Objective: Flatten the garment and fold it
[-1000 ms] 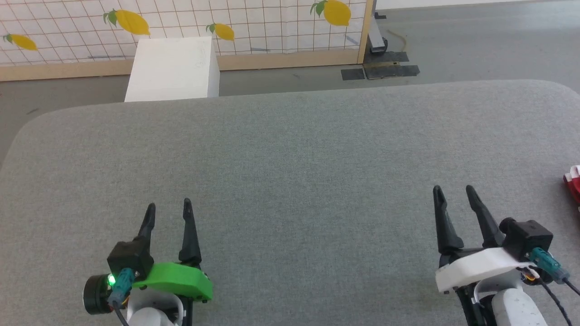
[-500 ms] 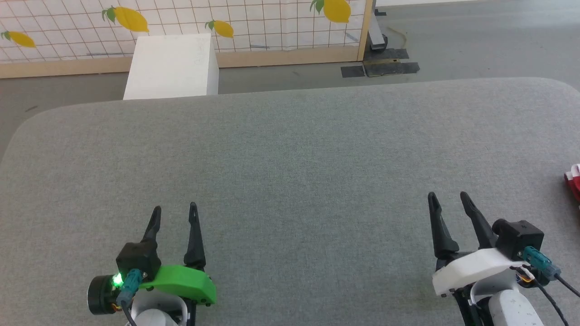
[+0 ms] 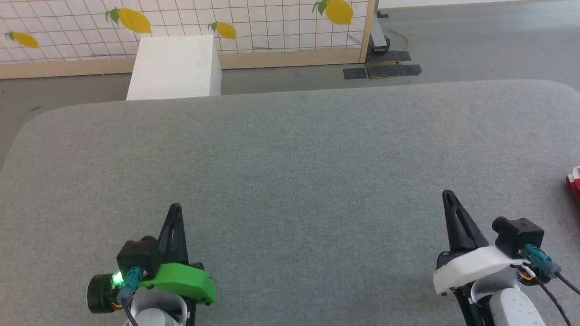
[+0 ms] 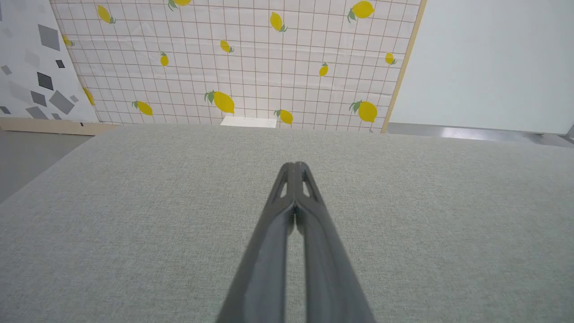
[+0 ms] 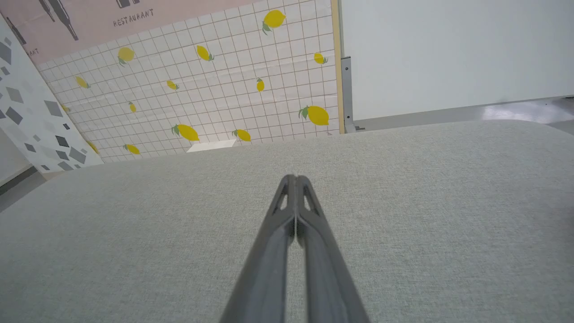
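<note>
Two end effectors in the head view, both empty. Left end effector (image 3: pixel 175 209) sits at lower left over the grey tabletop (image 3: pixel 290 149), fingers pinched together to a single point, nothing between them. Right end effector (image 3: pixel 448 195) is at lower right, fingers likewise pressed tip to tip, gripping nothing. The garment (image 3: pixel 574 182) is only a red-and-white sliver cut off by the right edge of the view, lying on the tabletop. It is to the right of the right end effector, roughly level with its fingertips, clearly apart from them, and far across the tabletop from the left end effector. A white box (image 3: pixel 174 68) stands on the floor past the far tabletop edge, with a lemon-print grid panel (image 3: pixel 253 22) behind it.

Left wrist view: the left end effector's two dark fingers meet along their tips, no gap at the front, with bare grey fabric under and ahead of them. Lemon panel at the back.

Right wrist view: same picture, with fingers touching at the tips over bare tabletop.
</note>
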